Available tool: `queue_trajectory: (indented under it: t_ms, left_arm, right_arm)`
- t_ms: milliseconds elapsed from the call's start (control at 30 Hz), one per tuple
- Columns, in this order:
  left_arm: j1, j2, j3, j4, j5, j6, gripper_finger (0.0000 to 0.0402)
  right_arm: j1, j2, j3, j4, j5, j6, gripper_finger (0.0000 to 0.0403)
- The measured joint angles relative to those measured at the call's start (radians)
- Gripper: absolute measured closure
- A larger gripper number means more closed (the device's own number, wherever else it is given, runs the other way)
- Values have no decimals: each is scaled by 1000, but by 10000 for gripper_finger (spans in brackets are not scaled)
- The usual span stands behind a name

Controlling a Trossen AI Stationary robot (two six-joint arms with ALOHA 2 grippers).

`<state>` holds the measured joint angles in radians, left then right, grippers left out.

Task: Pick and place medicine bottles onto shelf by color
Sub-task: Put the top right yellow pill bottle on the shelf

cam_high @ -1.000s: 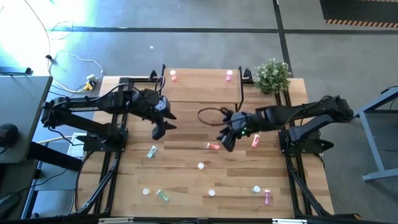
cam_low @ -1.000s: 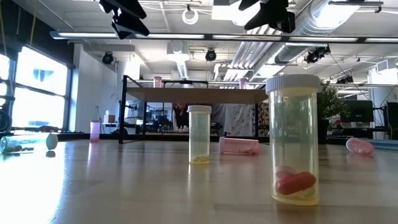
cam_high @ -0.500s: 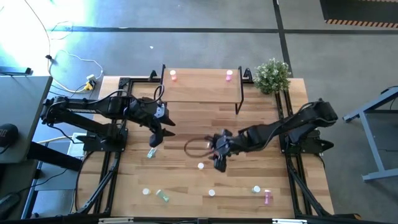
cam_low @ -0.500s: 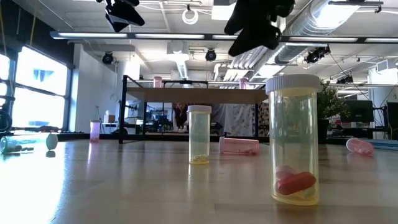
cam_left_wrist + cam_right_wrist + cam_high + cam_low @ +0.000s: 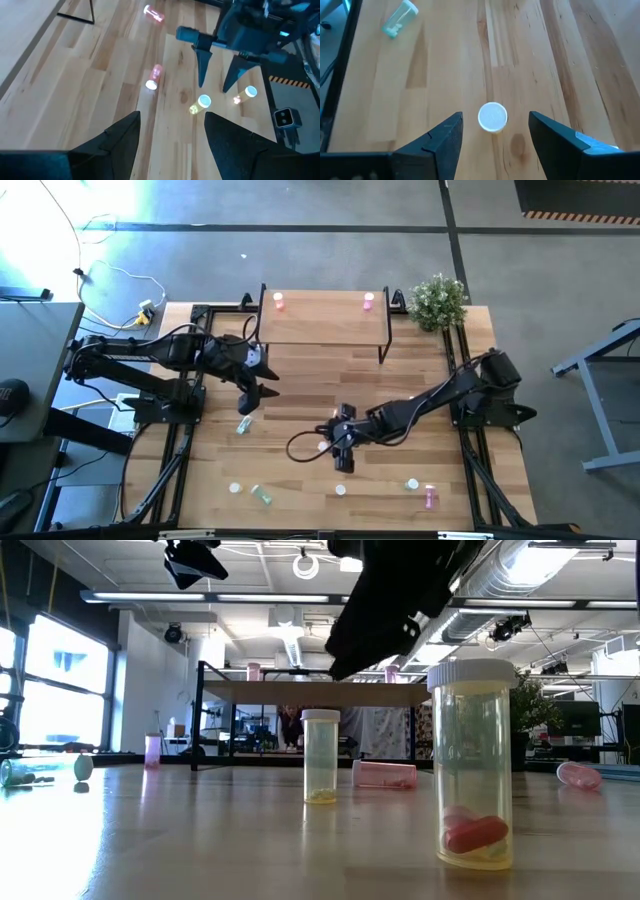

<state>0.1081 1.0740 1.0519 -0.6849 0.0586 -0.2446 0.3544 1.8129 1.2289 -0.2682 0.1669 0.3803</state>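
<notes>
Right fingers point(image 5: 492, 145) wide over one bottle point(image 5: 493, 117); left fingers point(image 5: 170, 140) wide; shelf point(image 5: 325, 330) holds two, seemingly pink.

Two dark, jointed arms are seen, each ended by a two-finger gripper: the left gripper point(image 5: 254, 392) and the right gripper point(image 5: 343, 457). Tapered black fingers point(image 5: 203, 67) are shown. A black cable is looped beside the right arm.
</notes>
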Motion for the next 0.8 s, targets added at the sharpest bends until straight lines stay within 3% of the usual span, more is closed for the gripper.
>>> queue_trajectory:
  t_ms: [800]
  left_arm:
    - [0,0,0,-8,-14,-7,188]
  right_arm:
    - [-3,127,-1,111,-14,4,187]
